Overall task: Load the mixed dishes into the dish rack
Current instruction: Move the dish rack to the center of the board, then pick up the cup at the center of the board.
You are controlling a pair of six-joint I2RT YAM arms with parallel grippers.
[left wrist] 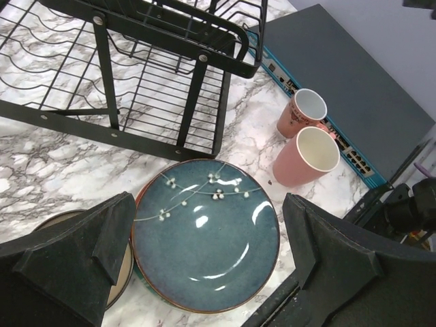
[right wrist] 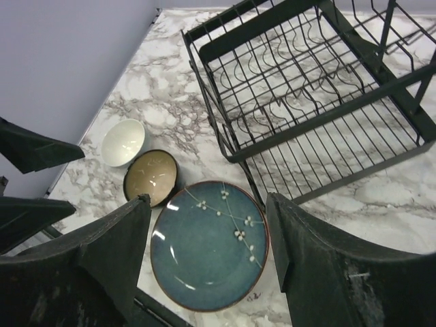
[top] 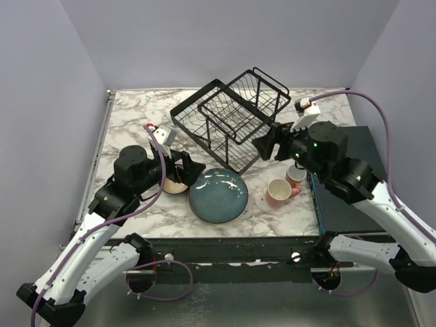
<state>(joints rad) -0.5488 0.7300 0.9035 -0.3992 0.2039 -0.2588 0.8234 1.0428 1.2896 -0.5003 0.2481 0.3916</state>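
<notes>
A dark teal-blue flowered plate (top: 218, 195) lies at the table's front middle; a thin red and green edge shows under it in the left wrist view (left wrist: 204, 235). Two pink mugs (top: 278, 193) lie right of it. A dark bowl with tan inside (right wrist: 151, 177) and a white bowl (right wrist: 123, 142) sit left of it. The black wire dish rack (top: 231, 116) stands behind, with nothing in it. My left gripper (top: 187, 167) is open and empty above the bowls, facing the plate. My right gripper (top: 269, 144) is open and empty beside the rack's right front.
A dark teal flat slab (top: 347, 197) lies at the table's right edge, next to the mugs. The rack's front legs (left wrist: 197, 95) stand close behind the plate. Purple walls enclose the marble table on three sides.
</notes>
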